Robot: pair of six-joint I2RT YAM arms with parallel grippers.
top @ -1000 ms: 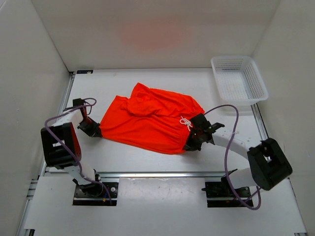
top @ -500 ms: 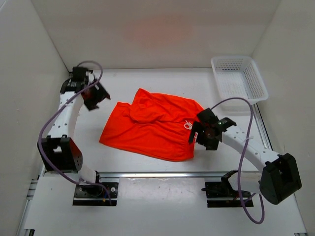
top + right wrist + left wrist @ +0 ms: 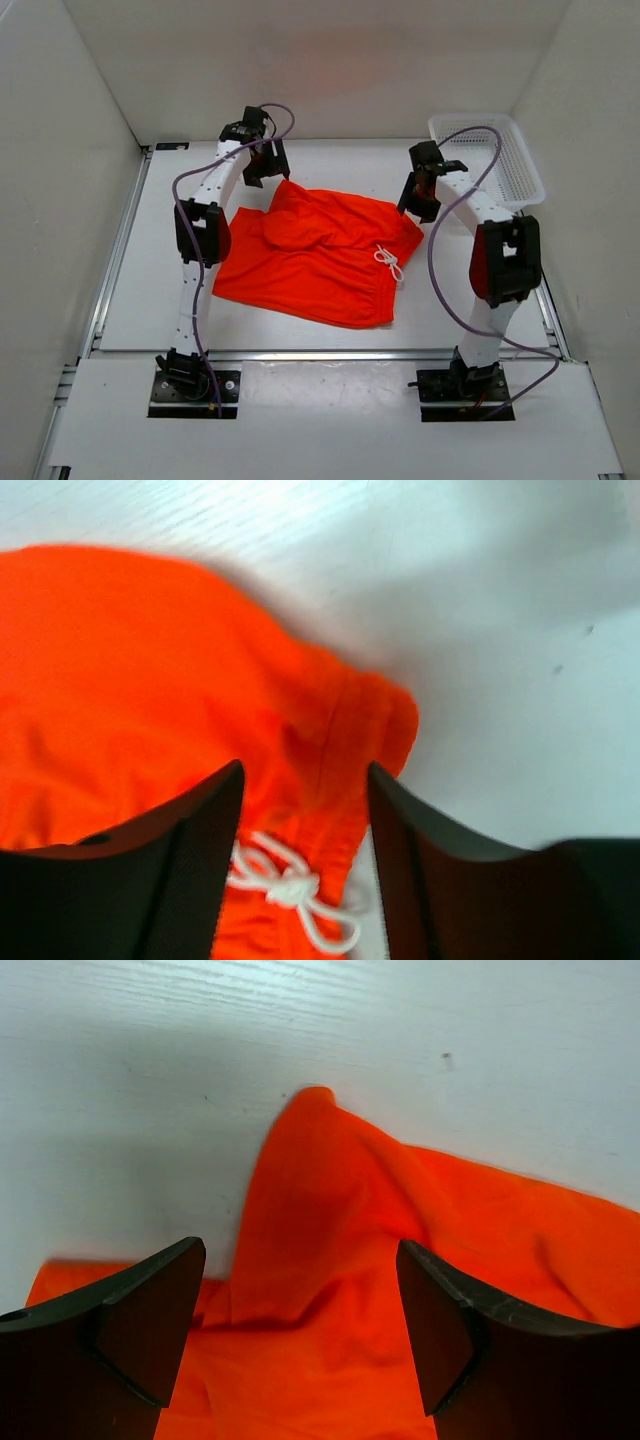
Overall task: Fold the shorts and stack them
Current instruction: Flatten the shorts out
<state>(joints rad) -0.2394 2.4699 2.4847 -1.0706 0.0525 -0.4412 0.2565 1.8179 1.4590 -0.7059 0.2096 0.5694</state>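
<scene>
The orange-red shorts [image 3: 310,255] lie spread and rumpled in the middle of the table, with the white drawstring [image 3: 388,261] at their right side. My left gripper [image 3: 264,170] hovers open above the far left corner of the shorts [image 3: 330,1260]; in the left wrist view, my left gripper [image 3: 300,1335] holds nothing and only loose cloth shows below its wide jaws. My right gripper [image 3: 416,200] is open over the far right waistband corner. In the right wrist view, the drawstring [image 3: 290,885] and the shorts [image 3: 150,680] lie beneath my right gripper [image 3: 305,830], untouched.
A white mesh basket [image 3: 490,160] stands at the back right corner, just beyond the right arm. White walls enclose the table on three sides. A metal rail [image 3: 300,355] runs along the near edge.
Both grippers were shut on the shorts' near corners a second ago. They have let go, opened, and swung to the far edge. The shorts now lie flatter.
</scene>
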